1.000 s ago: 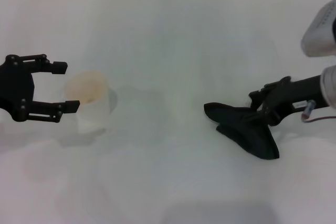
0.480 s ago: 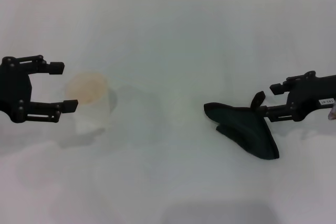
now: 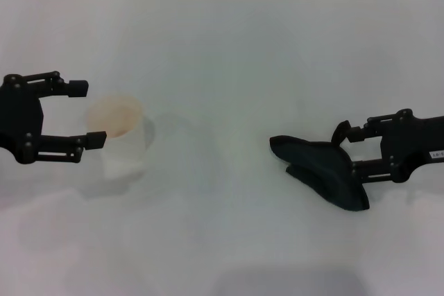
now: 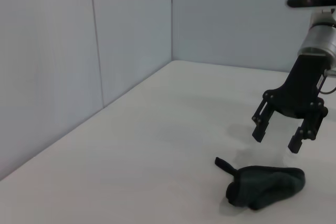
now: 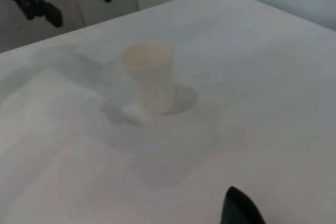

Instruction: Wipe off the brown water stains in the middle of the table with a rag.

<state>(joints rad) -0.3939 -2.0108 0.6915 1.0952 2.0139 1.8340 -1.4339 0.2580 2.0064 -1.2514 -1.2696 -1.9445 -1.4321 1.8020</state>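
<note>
Cup (image 3: 123, 145) stands at frame left on the table (image 3: 229, 53); rag (image 3: 322, 171) lies at lower right.

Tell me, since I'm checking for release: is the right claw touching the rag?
Apart. The left wrist view shows the right claw open, hanging above the rag with table visible between.

Rag (image 3: 325, 173): dark, crumpled, folded, lying flat on white surface (image 3: 229, 67), right of centre. No brown stain discernible on surface.
</note>
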